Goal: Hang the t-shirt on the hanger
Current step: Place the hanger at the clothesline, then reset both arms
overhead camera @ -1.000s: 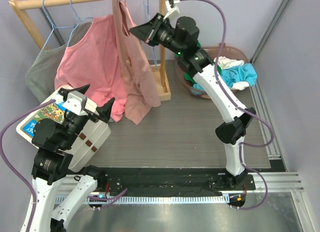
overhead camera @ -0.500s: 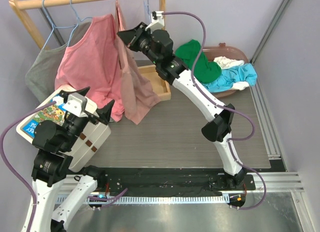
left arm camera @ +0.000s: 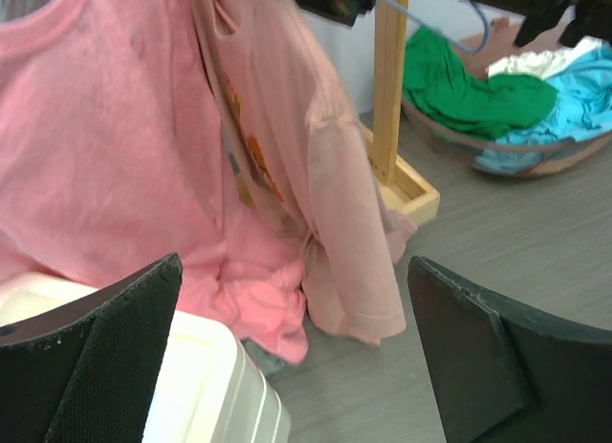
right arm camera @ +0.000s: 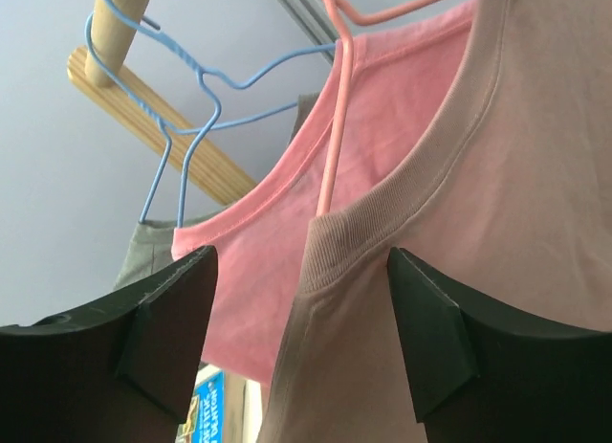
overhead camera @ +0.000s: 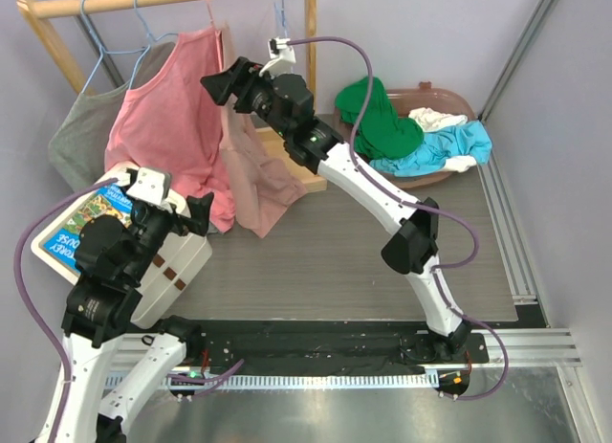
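Left of centre, your right gripper [right arm camera: 301,261] gapes empty at the t-shirt [right arm camera: 459,175] collar. Your left gripper [left arm camera: 295,266] is wide open and holds nothing. Back straight off without snagging the hanger [right arm camera: 332,146].

The top view looks down from above and behind over the whole bench [overhead camera: 316,242]. The left wrist view faces the t-shirt [left arm camera: 342,199] from low and near. The right wrist view, seemingly tilted upward, sits very close to it; all three share it.
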You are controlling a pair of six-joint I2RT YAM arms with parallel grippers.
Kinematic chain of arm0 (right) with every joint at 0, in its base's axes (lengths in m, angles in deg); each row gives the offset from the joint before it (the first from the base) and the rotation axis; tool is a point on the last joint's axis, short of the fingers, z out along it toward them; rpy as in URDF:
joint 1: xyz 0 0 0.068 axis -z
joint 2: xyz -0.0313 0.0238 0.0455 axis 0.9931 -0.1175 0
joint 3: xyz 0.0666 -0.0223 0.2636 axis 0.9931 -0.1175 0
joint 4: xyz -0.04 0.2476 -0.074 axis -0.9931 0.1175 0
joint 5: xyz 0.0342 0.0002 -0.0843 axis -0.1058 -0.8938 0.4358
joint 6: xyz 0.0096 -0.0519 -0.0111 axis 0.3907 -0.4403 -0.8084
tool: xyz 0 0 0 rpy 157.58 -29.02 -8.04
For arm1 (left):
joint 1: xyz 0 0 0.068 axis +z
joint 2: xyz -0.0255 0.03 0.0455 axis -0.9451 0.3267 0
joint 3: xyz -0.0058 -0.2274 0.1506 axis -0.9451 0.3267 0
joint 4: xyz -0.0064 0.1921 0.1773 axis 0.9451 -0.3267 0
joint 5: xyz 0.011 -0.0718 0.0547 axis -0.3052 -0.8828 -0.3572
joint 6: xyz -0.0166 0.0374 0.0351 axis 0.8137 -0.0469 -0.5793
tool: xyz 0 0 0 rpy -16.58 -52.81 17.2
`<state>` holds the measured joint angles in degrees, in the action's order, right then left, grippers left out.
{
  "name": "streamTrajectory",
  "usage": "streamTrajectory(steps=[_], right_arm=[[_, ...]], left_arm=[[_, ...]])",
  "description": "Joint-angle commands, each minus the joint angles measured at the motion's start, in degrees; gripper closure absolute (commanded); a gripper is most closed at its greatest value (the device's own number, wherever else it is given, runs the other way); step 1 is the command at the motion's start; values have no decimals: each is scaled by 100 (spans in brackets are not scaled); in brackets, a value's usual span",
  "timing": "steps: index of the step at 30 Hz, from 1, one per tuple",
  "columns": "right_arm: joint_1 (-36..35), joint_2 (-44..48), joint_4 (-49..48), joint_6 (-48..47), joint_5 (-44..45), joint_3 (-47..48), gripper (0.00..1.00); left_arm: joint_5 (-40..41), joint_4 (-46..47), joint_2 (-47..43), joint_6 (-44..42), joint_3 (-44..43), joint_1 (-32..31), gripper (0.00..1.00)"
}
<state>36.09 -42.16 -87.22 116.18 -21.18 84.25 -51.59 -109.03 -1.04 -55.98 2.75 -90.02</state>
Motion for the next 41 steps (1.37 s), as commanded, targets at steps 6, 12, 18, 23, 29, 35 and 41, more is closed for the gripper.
streamTrajectory(steps=[6, 12, 18, 23, 29, 35, 41], right_arm=[[-22, 2883, 139, -1883, -632, -2122, 1], [-13, 5054, 982, -3778, -474, -3810, 0], [468, 7195, 3207, -4487, -128, -4794, 0], [1638, 8764, 4084, -4478, -524, -6148, 0], [2245, 9521, 5297, -4442, -1570, -6413, 0], [2553, 9732, 5634, -4583, -1958, -6747, 0], [2676, 9662, 5590, -4487, -2248, -6853, 0]], left_arm=[[46, -2020, 967, 375, -1187, 124, 0], [-737, -3136, 1644, 78, -1810, 187, 0], [-693, -4122, 2382, -285, -2830, 213, 0], [-228, -4369, 2639, 40, -3210, 230, 0], [-280, -4220, 2103, 146, -2614, 940, 0], [-52, -4325, 1057, 199, -1980, 1644, 0], [149, -4396, 740, 392, -1847, 1821, 0]])
